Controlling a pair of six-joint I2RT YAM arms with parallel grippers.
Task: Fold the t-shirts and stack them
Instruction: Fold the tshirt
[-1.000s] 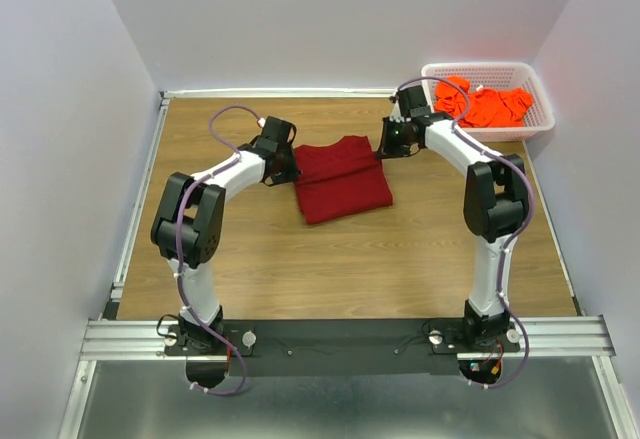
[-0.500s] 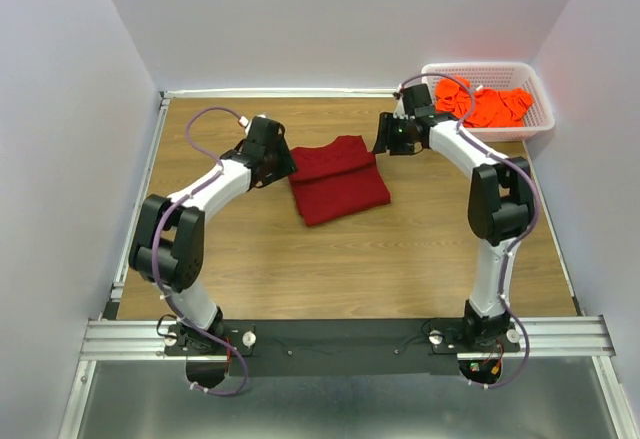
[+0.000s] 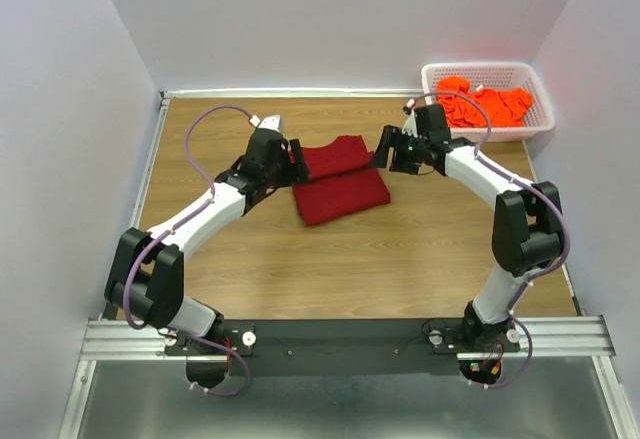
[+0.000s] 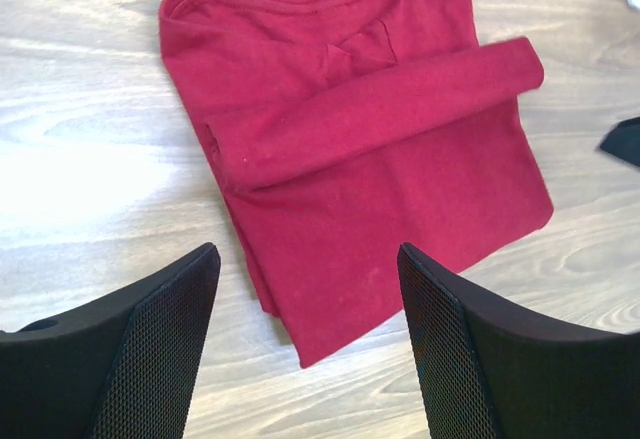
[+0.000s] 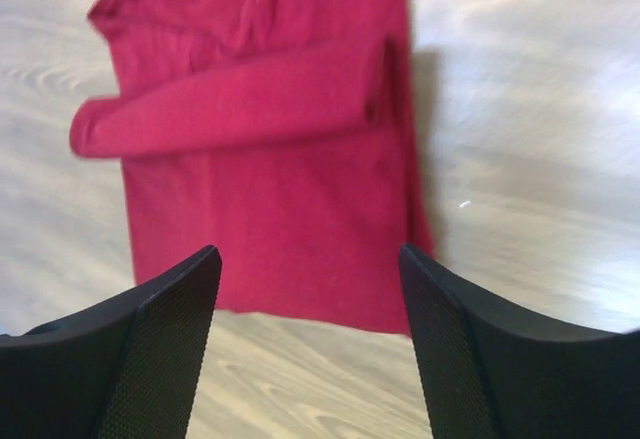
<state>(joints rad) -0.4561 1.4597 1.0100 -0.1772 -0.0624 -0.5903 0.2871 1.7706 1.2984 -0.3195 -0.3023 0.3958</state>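
Observation:
A dark red t-shirt lies folded on the wooden table, with a rolled band of cloth across its far part. My left gripper hovers at the shirt's left edge. It is open, with nothing between its fingers. My right gripper hovers at the shirt's right far corner, also open and empty. In the right wrist view the dark red shirt lies flat below the jaws. Orange t-shirts lie crumpled in the basket.
A white mesh basket stands at the back right corner against the wall. Grey walls close in the table on three sides. A metal rail runs along the left edge. Bare wood lies between the shirt and the arm bases.
Both grippers went from shut to open and let go of the dark red shirt. The left arm stretched out and its gripper moved up. The right gripper moved slightly nearer.

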